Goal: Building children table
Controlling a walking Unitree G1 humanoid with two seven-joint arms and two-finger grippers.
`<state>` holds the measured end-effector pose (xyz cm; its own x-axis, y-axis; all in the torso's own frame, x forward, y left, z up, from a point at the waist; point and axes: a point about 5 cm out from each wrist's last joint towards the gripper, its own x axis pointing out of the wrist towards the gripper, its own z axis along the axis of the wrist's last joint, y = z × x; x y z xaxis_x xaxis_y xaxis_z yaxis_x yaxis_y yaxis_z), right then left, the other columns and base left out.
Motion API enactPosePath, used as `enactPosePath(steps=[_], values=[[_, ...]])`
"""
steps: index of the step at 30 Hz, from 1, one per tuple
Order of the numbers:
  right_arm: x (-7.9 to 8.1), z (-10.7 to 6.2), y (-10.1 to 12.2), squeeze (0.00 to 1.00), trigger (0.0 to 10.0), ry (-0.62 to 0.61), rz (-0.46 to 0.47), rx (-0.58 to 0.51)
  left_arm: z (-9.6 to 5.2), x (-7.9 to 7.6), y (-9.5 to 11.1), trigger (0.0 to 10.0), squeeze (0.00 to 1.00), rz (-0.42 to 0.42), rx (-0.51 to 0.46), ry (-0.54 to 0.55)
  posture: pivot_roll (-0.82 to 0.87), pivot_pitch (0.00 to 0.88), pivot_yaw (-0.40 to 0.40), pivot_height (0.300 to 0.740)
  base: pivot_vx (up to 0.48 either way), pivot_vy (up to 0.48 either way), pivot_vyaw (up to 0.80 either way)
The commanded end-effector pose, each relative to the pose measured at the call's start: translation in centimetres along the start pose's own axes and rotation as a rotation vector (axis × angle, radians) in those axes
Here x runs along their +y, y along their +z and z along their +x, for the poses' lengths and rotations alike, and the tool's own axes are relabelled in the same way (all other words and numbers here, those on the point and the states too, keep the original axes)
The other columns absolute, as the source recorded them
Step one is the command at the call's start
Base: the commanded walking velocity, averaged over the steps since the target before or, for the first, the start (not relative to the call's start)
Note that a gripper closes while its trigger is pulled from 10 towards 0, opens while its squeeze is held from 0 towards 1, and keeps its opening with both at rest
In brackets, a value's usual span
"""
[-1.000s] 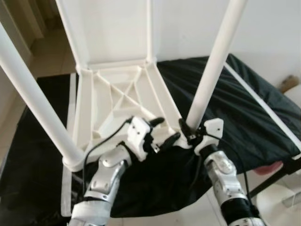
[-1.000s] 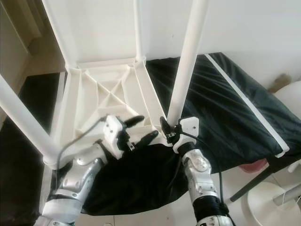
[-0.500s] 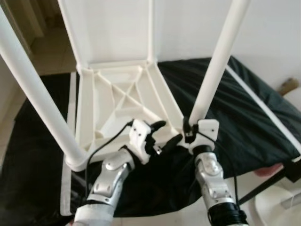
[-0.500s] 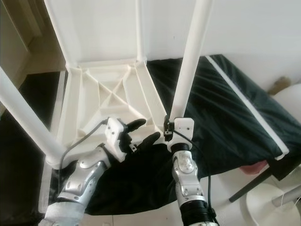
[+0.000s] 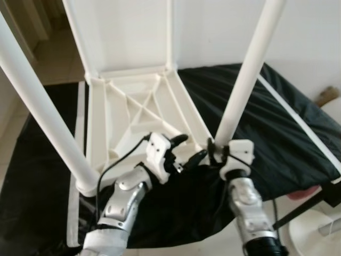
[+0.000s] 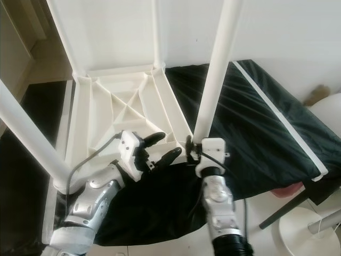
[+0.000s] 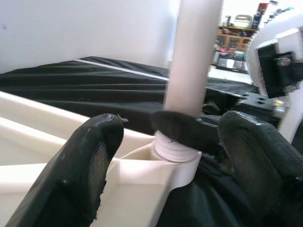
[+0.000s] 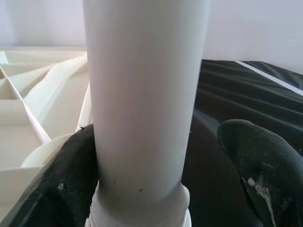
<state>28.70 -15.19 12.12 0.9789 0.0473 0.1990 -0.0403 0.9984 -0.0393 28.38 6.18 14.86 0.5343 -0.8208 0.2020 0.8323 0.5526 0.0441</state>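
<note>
Your right gripper [image 5: 212, 151] has drifted slightly toward lower right of frame, its wrist now squarer under the near-right leg [image 5: 246, 80], fingers straddling that leg's base; one finger looks against it, the other apart, so probably not clamped. Your left gripper [image 5: 187, 149] waits wide beside the same socket, clear of the upturned tabletop [image 5: 133, 106] at centre frame on the black cloth [image 5: 277, 128]. You've four legs standing: this one, near-left [image 5: 40, 106], both far ones [image 5: 170, 32].
</note>
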Motion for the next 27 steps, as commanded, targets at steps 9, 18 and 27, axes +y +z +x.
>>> enactPosePath(steps=[9, 18, 27], values=[[-1.2, -0.4, -0.5, 0.0, 10.0, 0.35, -0.013, 0.064, 0.2, -0.3, 0.6, 10.0, 0.0, -0.006, -0.004, -0.042, -0.01, 0.0, 0.037, 0.74, 0.0, 0.0, 0.0], [0.5, 2.3, -0.4, 0.0, 10.0, 0.599, -0.05, 0.116, 0.7, -0.4, 0.7, 10.0, 0.0, -0.014, 0.0, -0.052, -0.02, 0.0, 0.047, 0.74, 0.0, 0.0, 0.0], [0.4, 2.3, -0.9, 0.0, 0.0, 0.662, -0.078, 0.149, 1.1, -0.7, 1.3, 10.0, 0.0, -0.025, -0.034, -0.035, 0.0, 0.0, 0.023, 0.74, 0.0, 0.0, 0.0]])
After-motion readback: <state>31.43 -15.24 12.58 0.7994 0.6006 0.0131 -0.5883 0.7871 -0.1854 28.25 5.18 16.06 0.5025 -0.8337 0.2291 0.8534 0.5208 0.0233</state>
